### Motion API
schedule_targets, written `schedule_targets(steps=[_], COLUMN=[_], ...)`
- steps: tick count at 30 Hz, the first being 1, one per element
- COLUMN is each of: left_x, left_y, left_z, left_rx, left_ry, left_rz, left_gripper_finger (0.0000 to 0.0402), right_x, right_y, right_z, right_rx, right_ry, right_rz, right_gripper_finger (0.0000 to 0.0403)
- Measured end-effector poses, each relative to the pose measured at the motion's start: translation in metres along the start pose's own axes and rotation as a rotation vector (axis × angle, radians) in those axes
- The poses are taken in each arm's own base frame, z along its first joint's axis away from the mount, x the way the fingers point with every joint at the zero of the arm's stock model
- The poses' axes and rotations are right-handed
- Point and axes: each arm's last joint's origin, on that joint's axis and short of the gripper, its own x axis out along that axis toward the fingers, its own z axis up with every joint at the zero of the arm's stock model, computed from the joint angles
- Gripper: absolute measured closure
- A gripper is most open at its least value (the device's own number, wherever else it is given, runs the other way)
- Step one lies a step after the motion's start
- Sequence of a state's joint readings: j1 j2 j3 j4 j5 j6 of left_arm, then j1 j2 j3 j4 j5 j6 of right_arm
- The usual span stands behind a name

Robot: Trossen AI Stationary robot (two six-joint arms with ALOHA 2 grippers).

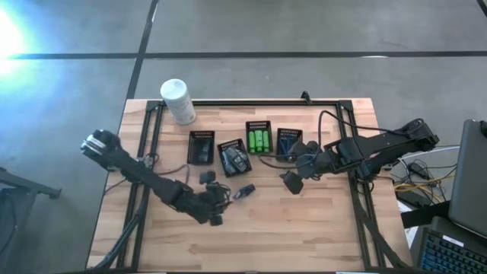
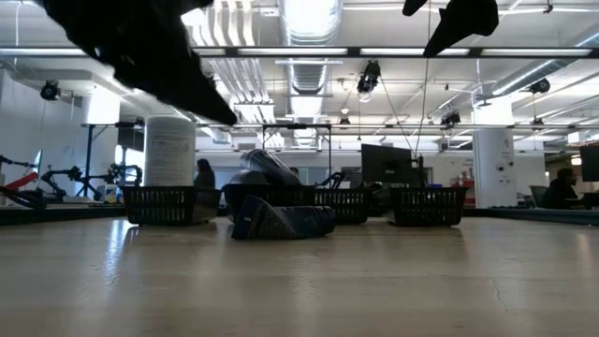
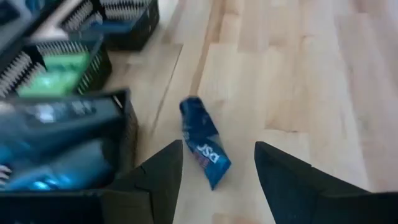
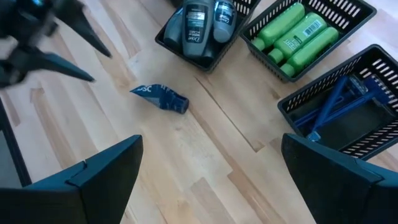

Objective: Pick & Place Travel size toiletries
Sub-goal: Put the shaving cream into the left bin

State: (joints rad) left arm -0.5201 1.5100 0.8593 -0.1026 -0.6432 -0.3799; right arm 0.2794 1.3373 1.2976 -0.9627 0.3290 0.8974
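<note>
the blue tube (image 3: 204,150) lies flat on the bare table (image 1: 304,236), apart from the four black baskets (image 1: 202,147). the left gripper (image 3: 217,171) hangs high and short of it, fingers parted and empty; the tube lies slantwise beyond the gap, its crimped end towards the wrist. the right gripper (image 4: 211,171), fully spread and empty, waits farther off near the razor basket (image 4: 345,102). the left arm is nearer.

That little tube (image 4: 160,98) lying on the light wood-plank table (image 1: 304,228) is showing dark blue with white lettering. The baskets (image 4: 339,112) are looking black and slatted, with bright green bottles (image 4: 295,34), grey bottles (image 4: 198,22) and blue razors (image 4: 329,109) sitting inside.
</note>
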Motion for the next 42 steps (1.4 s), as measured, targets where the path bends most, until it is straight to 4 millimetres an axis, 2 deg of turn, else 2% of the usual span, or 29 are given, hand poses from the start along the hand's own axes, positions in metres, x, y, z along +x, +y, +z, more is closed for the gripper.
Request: schedule_targets(steps=[5,11,16,24,30,38,42], left_x=[0.026,0.042,0.053,0.071,0.081,0.087,0.087], left_y=[-0.017,-0.034,-0.037,-0.030,-0.026,-0.028,-0.028], left_z=[-0.013,-0.019,-0.024,-0.034,-0.040,-0.047,-0.046], left_rx=[0.005,0.057,0.068,0.029,0.009,0.021,0.014], left_ry=[0.028,0.059,0.059,0.096,0.117,0.125,0.116], left_rz=[0.013,0.015,0.095,0.154,0.174,0.190,0.185], left_gripper_finger=[0.0197,0.0190,0.0179,0.0189,0.0245,0.0379,0.0395], right_x=[0.000,0.002,0.004,0.008,0.012,0.012,0.012], right_y=[0.000,-0.002,-0.004,-0.006,-0.007,-0.007,-0.007], right_z=[-0.001,-0.004,-0.006,-0.010,-0.012,-0.013,-0.013], right_rx=[-0.003,-0.007,-0.007,-0.009,-0.002,0.036,0.047], right_ry=[0.015,0.058,0.067,0.077,0.085,0.089,0.089], right_rz=[0.002,-0.001,-0.012,-0.024,-0.035,-0.035,-0.035], right_gripper_finger=[0.0023,0.0023,0.0023,0.0023,0.0023,0.0023,0.0023])
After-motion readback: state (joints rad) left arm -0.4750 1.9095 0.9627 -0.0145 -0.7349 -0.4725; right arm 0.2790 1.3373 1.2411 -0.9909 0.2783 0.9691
